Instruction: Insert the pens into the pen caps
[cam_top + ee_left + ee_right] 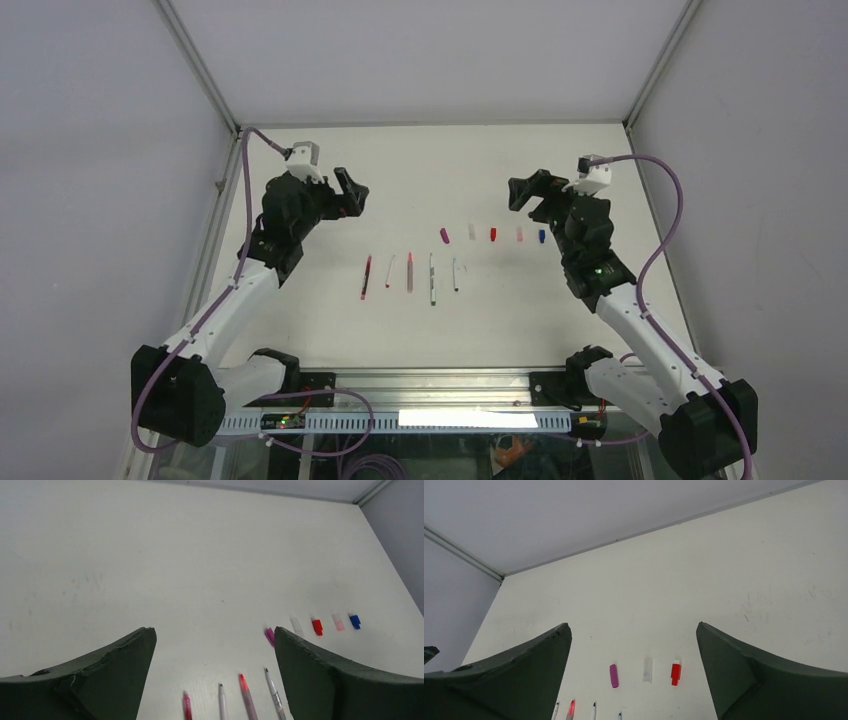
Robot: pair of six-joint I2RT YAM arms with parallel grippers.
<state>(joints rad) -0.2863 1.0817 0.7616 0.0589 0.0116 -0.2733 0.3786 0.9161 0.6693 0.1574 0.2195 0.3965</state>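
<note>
While left claw point(351, 191) and right claw point(521, 192) hung spread and empty, pens point(410, 272) and pen caps point(493, 233) lay untouched, so grasping a first pen seemed due next.

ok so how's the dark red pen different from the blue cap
The dark red pen is long and thin; the blue cap is short and stubby. The pen sits at the left end of the nearer row, the cap at the right end of the farther row. Both lie loose on the table, touching nothing else.

Robotics lab (aluminium frame point(204, 70), white panels point(90, 150)).
</note>
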